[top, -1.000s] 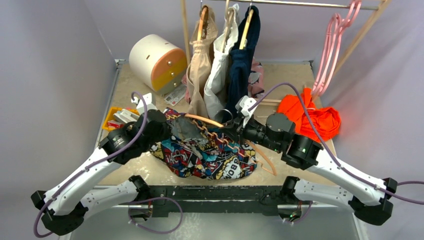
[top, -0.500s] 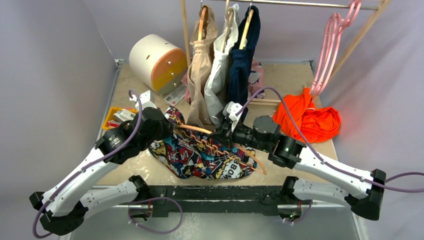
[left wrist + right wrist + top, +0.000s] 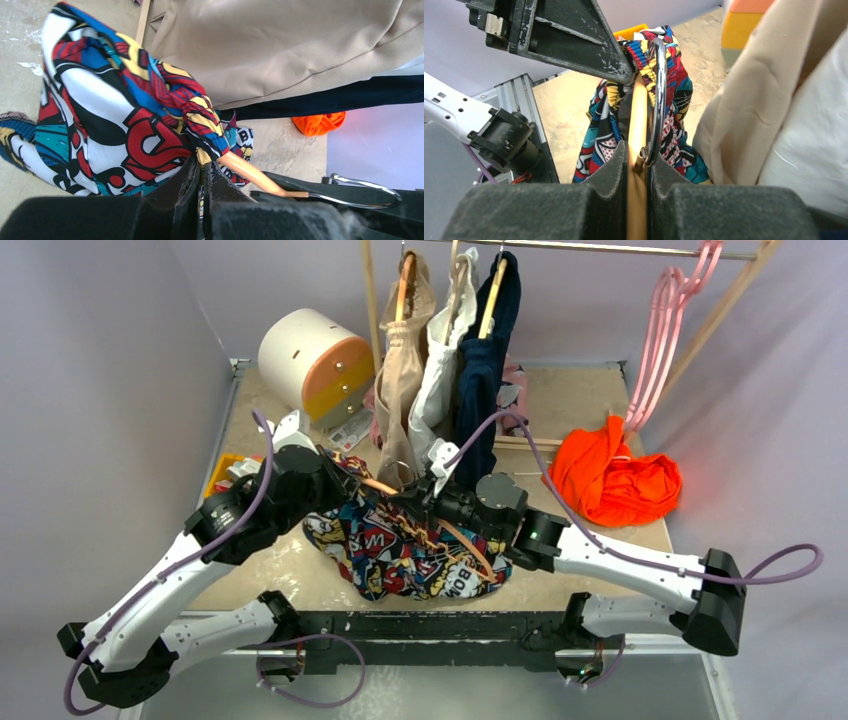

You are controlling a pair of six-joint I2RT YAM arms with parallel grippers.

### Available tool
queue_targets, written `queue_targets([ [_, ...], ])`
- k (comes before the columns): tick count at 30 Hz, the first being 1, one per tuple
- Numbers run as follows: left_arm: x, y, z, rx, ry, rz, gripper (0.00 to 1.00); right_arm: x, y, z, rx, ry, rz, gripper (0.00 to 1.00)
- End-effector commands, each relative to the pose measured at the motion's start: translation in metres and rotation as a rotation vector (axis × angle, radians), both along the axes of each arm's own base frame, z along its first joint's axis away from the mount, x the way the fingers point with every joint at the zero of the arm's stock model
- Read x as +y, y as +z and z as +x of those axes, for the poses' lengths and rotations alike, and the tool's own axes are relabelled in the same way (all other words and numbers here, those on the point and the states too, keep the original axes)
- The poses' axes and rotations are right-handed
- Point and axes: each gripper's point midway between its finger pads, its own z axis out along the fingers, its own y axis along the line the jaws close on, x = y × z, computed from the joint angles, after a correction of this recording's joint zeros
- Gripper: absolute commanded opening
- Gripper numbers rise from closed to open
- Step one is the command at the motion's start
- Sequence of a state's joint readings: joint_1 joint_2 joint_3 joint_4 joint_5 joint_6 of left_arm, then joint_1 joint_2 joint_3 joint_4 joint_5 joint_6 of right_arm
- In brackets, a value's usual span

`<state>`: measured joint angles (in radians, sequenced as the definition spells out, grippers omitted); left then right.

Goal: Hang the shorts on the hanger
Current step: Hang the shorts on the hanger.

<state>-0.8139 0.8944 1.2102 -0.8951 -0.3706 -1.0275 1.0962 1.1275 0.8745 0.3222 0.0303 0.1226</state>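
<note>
Two arms are meeting over the middle of the surface (image 3: 570,405) in the top view: the left arm (image 3: 235,520) is reaching in from one side and the right arm (image 3: 600,555) from the other. Between their tips the shorts (image 3: 400,555) are bunching in a heap, partly lifted and partly resting on the surface, with a wavy limb of the hanger (image 3: 470,547) crossing the fabric; whether either pair of fingers is closed cannot be told from up here. From the left wrist, the left fingers (image 3: 186,182) are pinching shut on the gathered waistband of the shorts, and a peach end of the hanger is poking out beneath that band, its silver hook (image 3: 367,186) lying off to one side, with a beige garment (image 3: 280,45) and a navy garment (image 3: 350,95) hanging close behind. From the right wrist, the right fingers (image 3: 609,195) are clamping the hanger at its neck, just beside the hook's base, while the waistband is wrapping around the far part of the hanger. By my judgement the threading step is under way, with the hanger going into the waist opening. The next move is probably calling for the left fingers to draw the band further along the notched limb while the right fingers steady the hanger, avoiding the hanging clothes nearby.
</note>
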Motion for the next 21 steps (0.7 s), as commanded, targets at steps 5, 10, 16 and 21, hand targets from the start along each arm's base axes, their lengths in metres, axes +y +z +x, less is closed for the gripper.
queue_targets([
  [5,-0.005,0.06,0.002,-0.12,-0.022,-0.111,0.0,0.029,0.057,-0.013,-0.117,0.127,0.174,0.0],
  [10,0.021,0.081,-0.005,-0.179,0.022,-0.071,0.0,0.017,0.052,-0.016,-0.129,0.127,0.087,0.0],
  [16,0.036,0.092,-0.007,-0.213,0.043,-0.033,0.0,0.016,0.021,-0.047,-0.051,0.289,-0.02,0.0],
  [21,0.021,0.089,-0.006,-0.208,-0.021,-0.03,0.0,0.007,0.029,-0.061,-0.044,0.329,0.028,0.0],
])
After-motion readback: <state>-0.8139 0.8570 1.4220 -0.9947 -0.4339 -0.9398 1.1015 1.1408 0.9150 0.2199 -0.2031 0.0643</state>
